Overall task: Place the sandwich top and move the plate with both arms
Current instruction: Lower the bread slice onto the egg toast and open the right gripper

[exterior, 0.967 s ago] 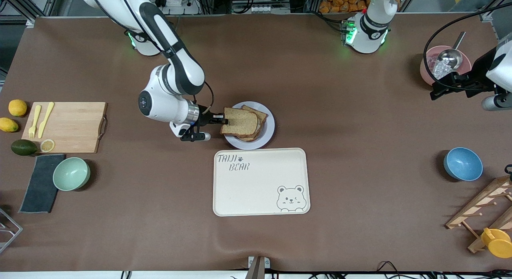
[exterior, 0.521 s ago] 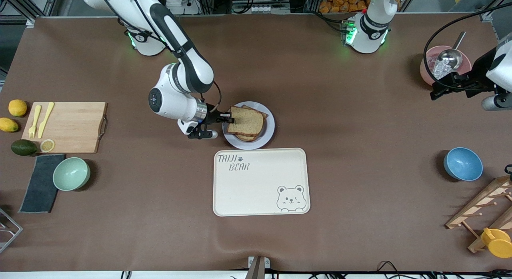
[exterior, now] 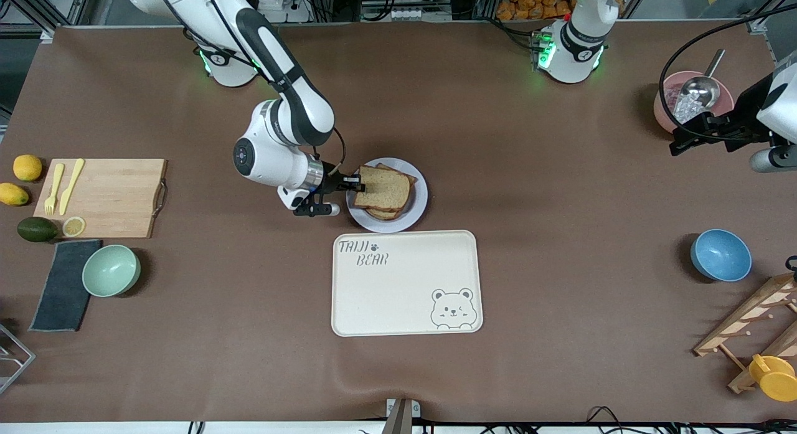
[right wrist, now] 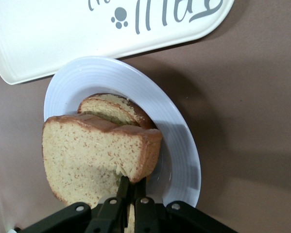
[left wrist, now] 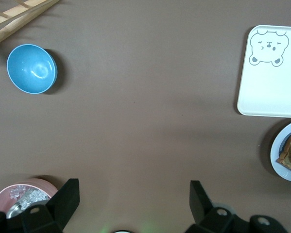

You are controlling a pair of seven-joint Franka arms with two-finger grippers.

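The sandwich top [exterior: 383, 188] [right wrist: 92, 155], a tan slice with darker crust, lies flat over another bread slice [right wrist: 111, 104] on the pale round plate [exterior: 418, 207] [right wrist: 179, 145]. My right gripper [exterior: 358, 185] [right wrist: 133, 182] is shut on the slice's edge at the plate's rim toward the right arm's end. I cannot tell whether the two slices touch. My left gripper [exterior: 679, 141] [left wrist: 134, 194] waits open and holds nothing, up over the left arm's end of the table beside the pink bowl [exterior: 675, 104] [left wrist: 19, 194].
The cream bear tray [exterior: 405, 284] [left wrist: 271, 73] lies just nearer the camera than the plate. A cutting board [exterior: 106, 197], fruit, a green bowl [exterior: 111, 270] and a cloth sit at the right arm's end. A blue bowl [exterior: 720, 254] [left wrist: 32, 69] and wooden rack [exterior: 753, 325] stand at the left arm's end.
My right gripper carried the sandwich top toward the left arm's end, bringing it mostly over the lower slice on the plate. It has hardly moved in the last half second. The left arm stayed still.
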